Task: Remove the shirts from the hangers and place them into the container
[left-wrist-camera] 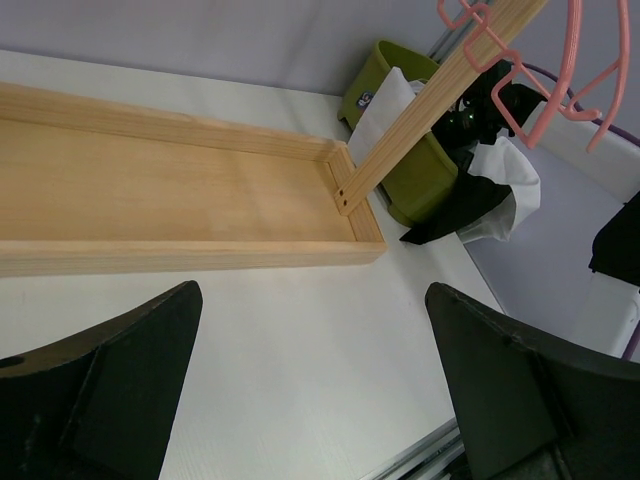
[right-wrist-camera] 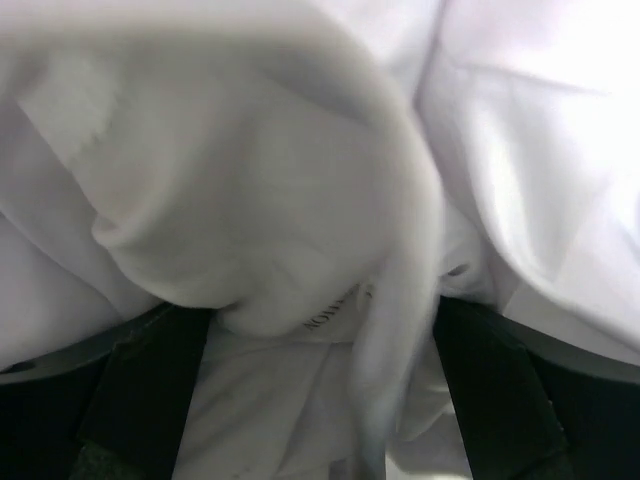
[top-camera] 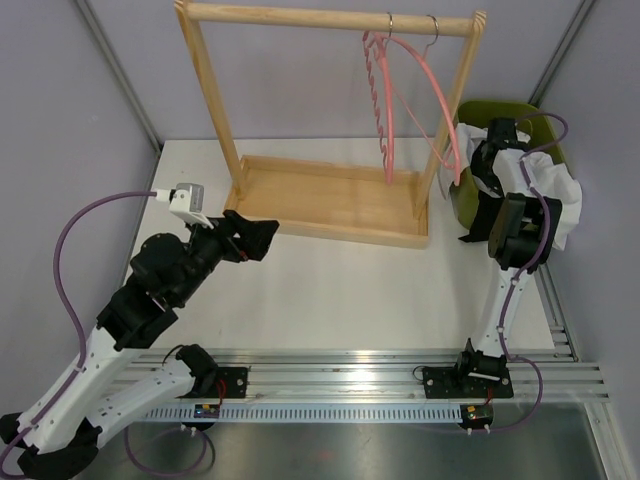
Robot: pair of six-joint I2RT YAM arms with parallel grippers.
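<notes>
Two pink hangers (top-camera: 385, 110) (top-camera: 442, 120) hang bare on the wooden rack's bar. The olive-green container (top-camera: 462, 200) stands right of the rack, holding the white shirt (top-camera: 556, 195). The black shirt (top-camera: 474, 232) spills over the container's near edge onto the table. My right gripper (top-camera: 499, 138) is down over the container, open. In the right wrist view its fingers (right-wrist-camera: 150, 385) stand wide apart, with loose white shirt (right-wrist-camera: 250, 180) folds lying between and above them. My left gripper (top-camera: 262, 236) hovers open over the table, near the rack's front left corner, with nothing between its fingers (left-wrist-camera: 120, 380).
The wooden rack (top-camera: 330, 17) and its flat tray base (top-camera: 330, 195) stand at the back middle of the table. In the left wrist view the tray (left-wrist-camera: 170, 190), a rack post (left-wrist-camera: 430, 110) and the container (left-wrist-camera: 420, 180) lie ahead. Grey walls close in both sides.
</notes>
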